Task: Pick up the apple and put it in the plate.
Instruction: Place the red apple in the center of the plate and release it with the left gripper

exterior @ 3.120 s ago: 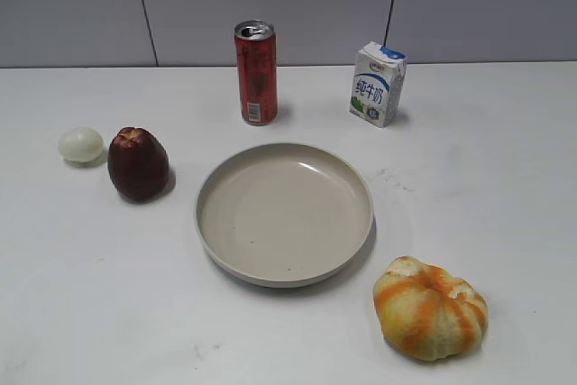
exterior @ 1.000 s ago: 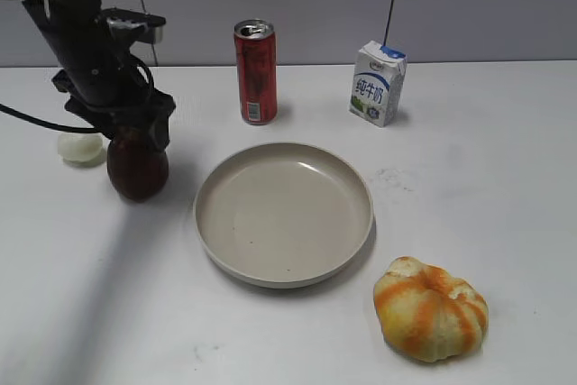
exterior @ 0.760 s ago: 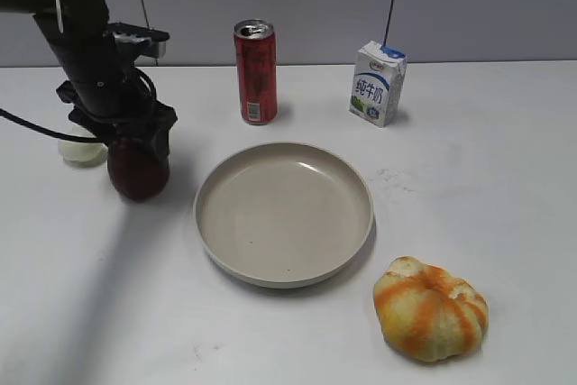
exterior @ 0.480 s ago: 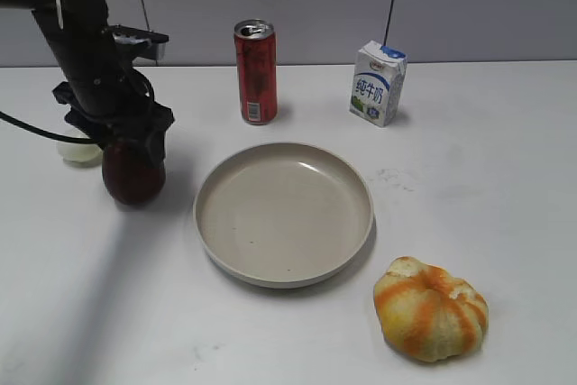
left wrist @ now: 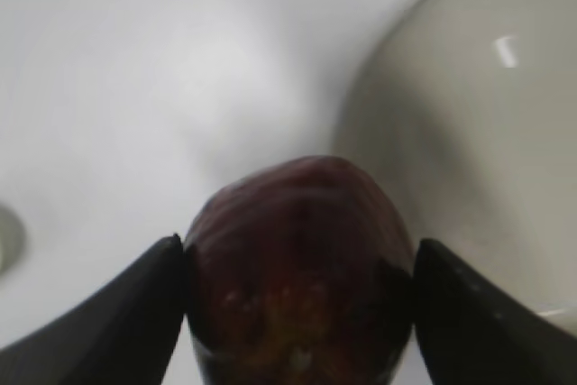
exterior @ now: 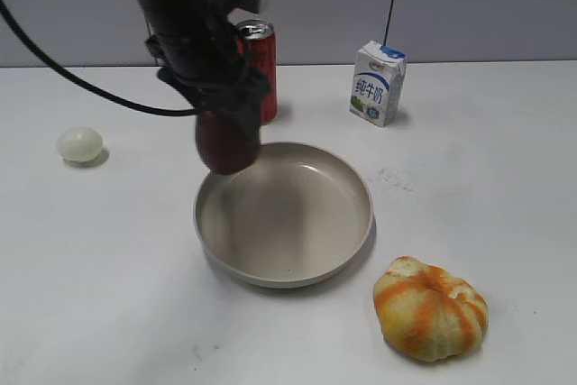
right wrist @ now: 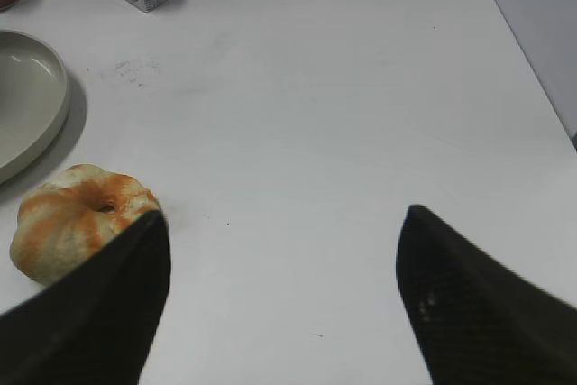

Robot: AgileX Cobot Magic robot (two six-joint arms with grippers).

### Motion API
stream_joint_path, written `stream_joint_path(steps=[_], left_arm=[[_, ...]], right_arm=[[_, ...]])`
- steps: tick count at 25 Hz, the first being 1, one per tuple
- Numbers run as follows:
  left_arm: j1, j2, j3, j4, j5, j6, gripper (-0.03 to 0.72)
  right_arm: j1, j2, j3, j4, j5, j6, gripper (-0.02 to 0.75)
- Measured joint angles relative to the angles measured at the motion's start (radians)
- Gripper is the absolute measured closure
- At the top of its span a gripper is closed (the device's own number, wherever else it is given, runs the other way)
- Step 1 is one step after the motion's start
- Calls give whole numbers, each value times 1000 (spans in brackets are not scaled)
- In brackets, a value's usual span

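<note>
Apple pinched in my left gripper, hanging over the plate's far-left rim.
Release here and it may strike the rim, rolling onto the table; my right gripper hangs wide, empty.

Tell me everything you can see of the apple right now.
The dark maroon, glossy, egg-shaped apple hangs clear of the table, clamped between the left gripper's black fingers, one on each side. Its rounded end points down, its top hidden by the gripper. It sits over the far-left rim of the round beige plate, not touching it as far as the views show.
</note>
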Motion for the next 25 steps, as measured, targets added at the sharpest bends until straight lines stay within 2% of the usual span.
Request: stream_joint_path(steps=[4,7,15,19,25], left_arm=[[-108,10,0,7,-94,0,120],[-140,44,0,7,-126,0,120],[-140,139,0,-1,-123,0,114],[-140,140,0,-2,-112,0,17],[-133,103,-15,3,-33,0,5]], right_arm=[[0,0,0,0,0,0,149],[0,0,0,0,0,0,149],[0,0,0,0,0,0,149],[0,0,0,0,0,0,149],[0,0,0,0,0,0,149]])
